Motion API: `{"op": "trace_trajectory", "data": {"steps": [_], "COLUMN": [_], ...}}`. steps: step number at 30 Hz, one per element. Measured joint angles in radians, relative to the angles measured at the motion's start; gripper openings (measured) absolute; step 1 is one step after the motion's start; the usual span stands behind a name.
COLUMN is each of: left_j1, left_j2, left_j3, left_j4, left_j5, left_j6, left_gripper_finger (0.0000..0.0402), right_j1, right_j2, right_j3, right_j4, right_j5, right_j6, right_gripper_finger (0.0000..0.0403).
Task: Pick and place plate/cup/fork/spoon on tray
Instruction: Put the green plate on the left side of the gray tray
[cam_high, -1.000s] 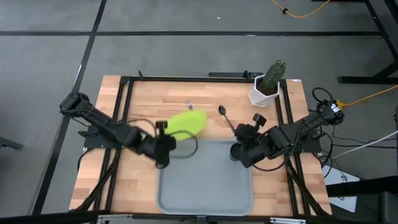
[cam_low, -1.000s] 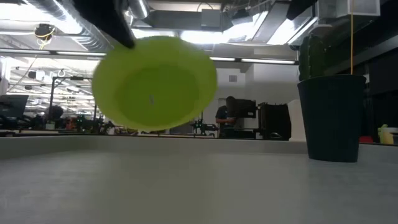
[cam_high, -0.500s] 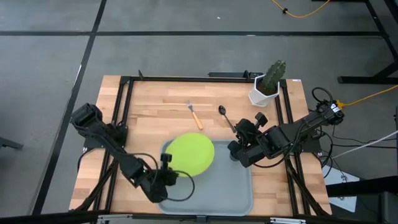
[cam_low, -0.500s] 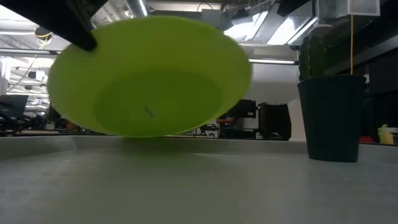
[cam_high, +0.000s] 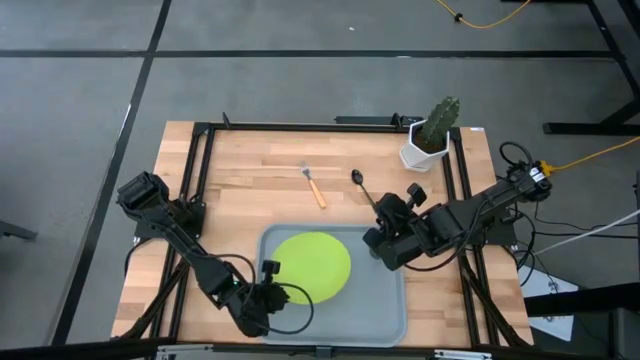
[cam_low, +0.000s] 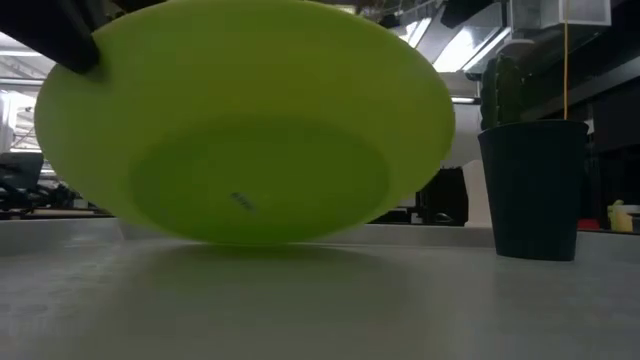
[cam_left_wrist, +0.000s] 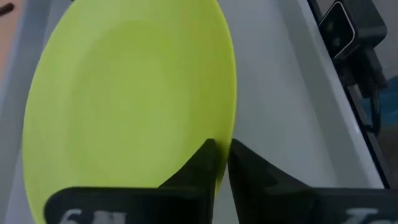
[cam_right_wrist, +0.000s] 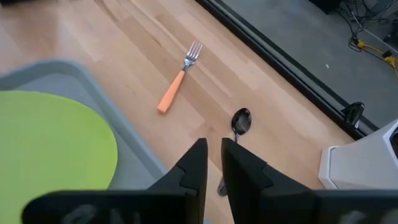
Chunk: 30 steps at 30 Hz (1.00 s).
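The lime-green plate (cam_high: 312, 266) is over the grey-blue tray (cam_high: 385, 310), tilted in the low view (cam_low: 250, 130) with its underside showing. My left gripper (cam_high: 270, 292) is at the plate's near-left rim and is shut on it. My right gripper (cam_high: 374, 243) is slightly open and empty at the tray's far right corner. The black cup (cam_low: 530, 190) stands upright on its base at the right of the low view. In the high view my right arm hides it. The orange-handled fork (cam_high: 315, 186) and the dark spoon (cam_high: 363, 188) lie on the wood beyond the tray. My left gripper pinches the plate's rim (cam_left_wrist: 225, 124) between its two fingers, one above and one below. It comes from the table's near left side. The held rim is raised and the plate slopes down toward the far side. Whether its underside (cam_low: 240, 235) touches the tray floor, I cannot tell.
A white pot with a cactus (cam_high: 430, 135) stands at the far right corner. Black frame rails run along the table's left and right sides. The fork (cam_right_wrist: 177, 78) and spoon (cam_right_wrist: 239, 124) lie in front of my right gripper (cam_right_wrist: 214, 146).
My left gripper has carried the plate from beyond the tray's far left corner toward the near edge and down over the tray. The plate has gone from steeply tipped to less steeply tipped over the tray's middle. The fork, hidden before, now shows.
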Motion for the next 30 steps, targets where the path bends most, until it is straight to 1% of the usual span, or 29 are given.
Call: {"op": "trace_trajectory", "data": {"steps": [5,9,11,19,24,28,30], "left_j1": [-0.004,-0.012,-0.016,-0.018,-0.013,-0.012,-0.010], "left_j2": [0.000,0.000,0.000,0.000,0.000,0.000,0.000], "left_j3": [-0.001,-0.001,-0.001,-0.001,-0.001,-0.001,-0.001], "left_j4": [0.026,0.067,0.068,0.066,0.105,0.101,0.081], "left_j5": [-0.009,-0.095,-0.117,-0.079,-0.024,-0.016,-0.035], "left_j6": [-0.005,-0.002,0.000,-0.011,-0.003,-0.007,-0.007], "left_gripper_finger": [0.0038,0.0039,0.0043,0.0077,0.0077,0.0077,0.0077], "right_j1": [0.001,0.001,0.001,0.002,0.002,0.002,0.002], "right_j2": [0.041,0.069,0.077,0.077,0.077,0.077,0.077], "right_j3": [0.000,0.000,0.000,0.000,0.000,0.000,0.000], "right_j4": [-0.001,-0.005,-0.005,-0.006,-0.005,-0.005,-0.005], "right_j5": [0.000,-0.001,-0.001,-0.002,-0.002,-0.004,-0.016], "right_j6": [-0.004,-0.006,-0.006,-0.008,-0.008,-0.008,-0.006], "right_gripper_finger": [0.0053,0.0053,0.0053,0.0053,0.0053,0.0053,0.0053]}}
